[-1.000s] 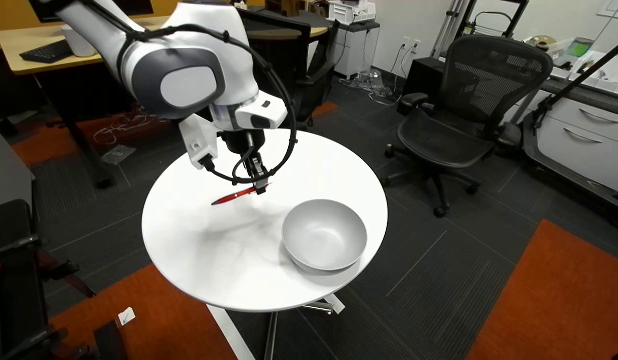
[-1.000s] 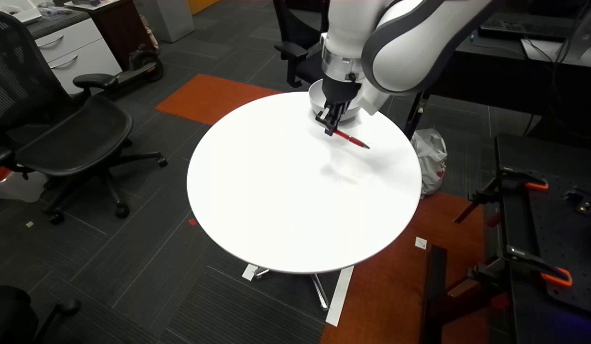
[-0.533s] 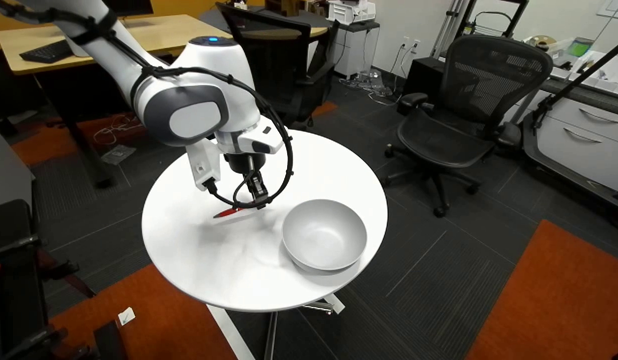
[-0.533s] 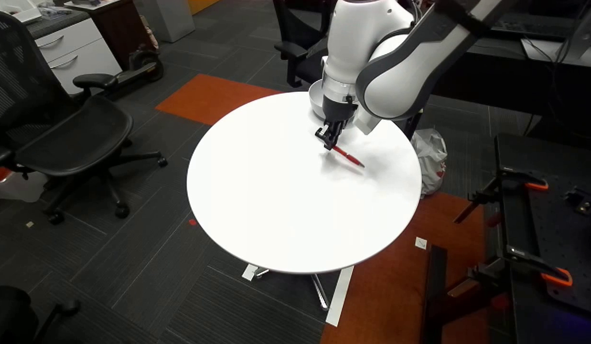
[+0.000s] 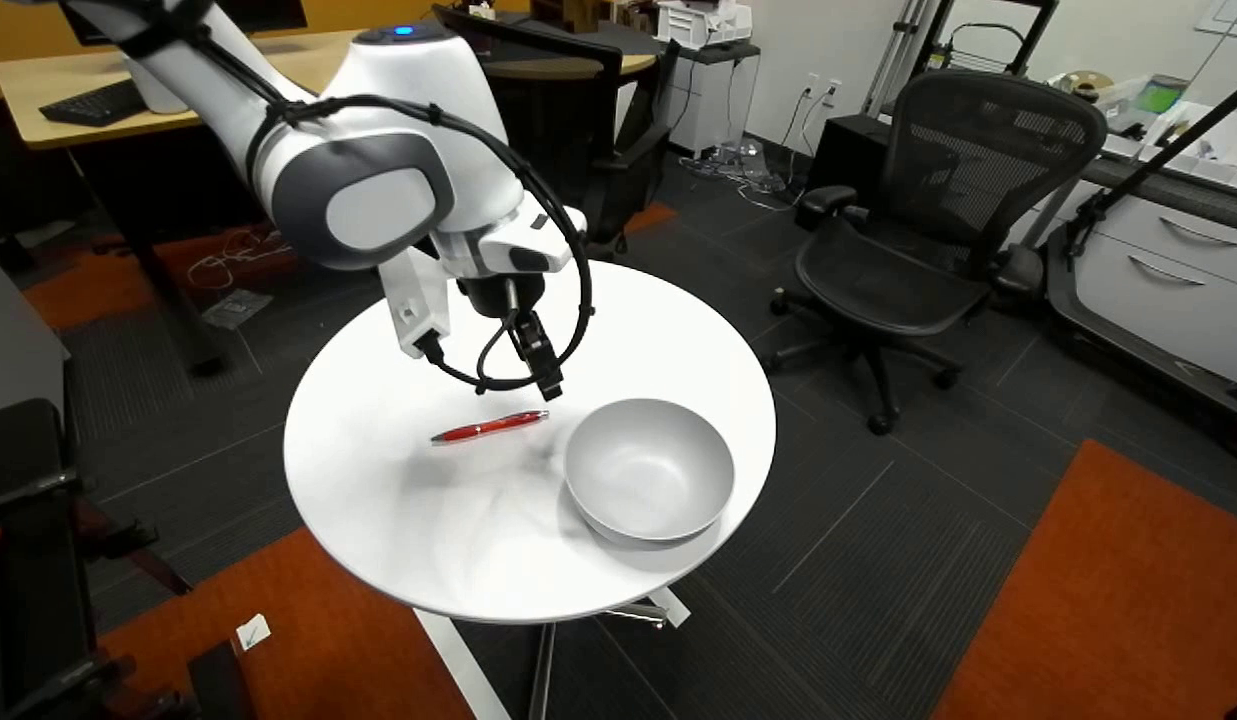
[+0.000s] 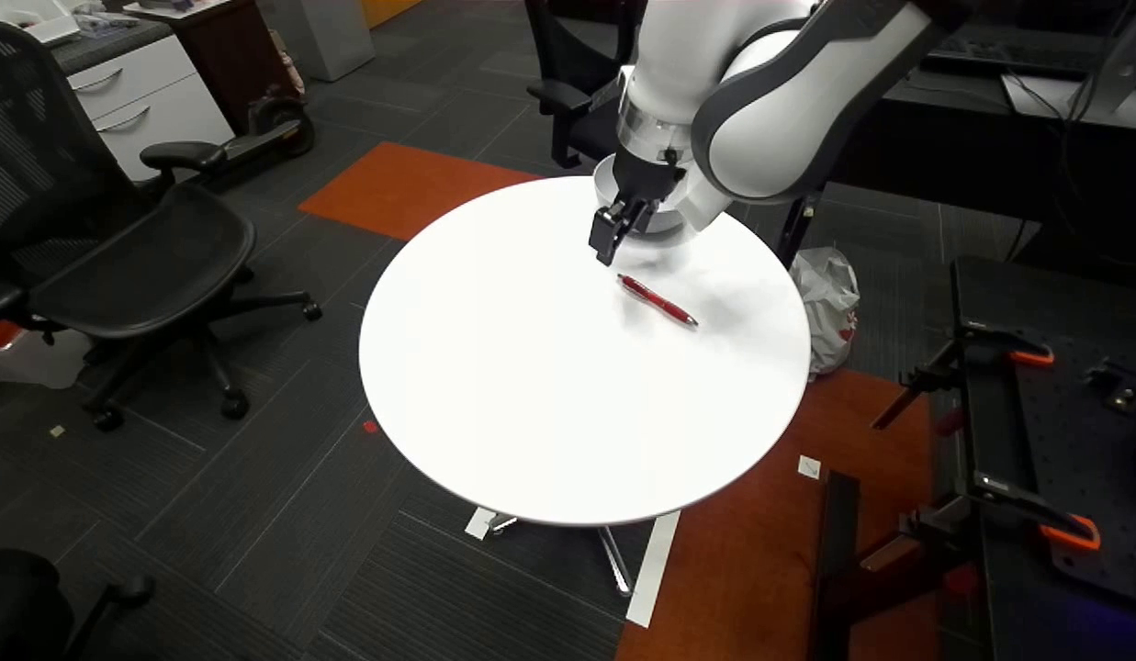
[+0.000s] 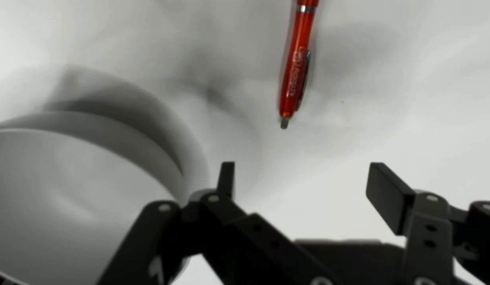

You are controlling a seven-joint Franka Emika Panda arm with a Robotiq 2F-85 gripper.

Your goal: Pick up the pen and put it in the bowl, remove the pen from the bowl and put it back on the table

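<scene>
Red, with pale lettering along its barrel, the pen (image 7: 297,75) lies flat on the round white table (image 6: 549,395), outside the bowl (image 5: 650,470) and near it, its clip end the closer of its two ends. The bowl, silver-grey, stands upright close to the edge of the table; the arm (image 6: 779,138) partly hides it in an exterior view. The gripper (image 7: 302,186) hangs at a tilt above the table, near the bowl, its fingers (image 7: 387,198) spread wide apart with bare table showing between them; it has hold of nothing, and the pen lies clear of it. In the wrist view a soft shadow (image 7: 122,105) borders the bowl on the side toward the pen. Well apart from the bowl, beyond the table, are a mesh chair (image 5: 988,150), a set of white drawers (image 5: 1158,300) and a wooden desk (image 5: 58,75) bearing a keyboard (image 5: 93,103), all in an exterior view. Also apart from the bowl, a plastic bag (image 6: 825,312) shows past the table's edge.
</scene>
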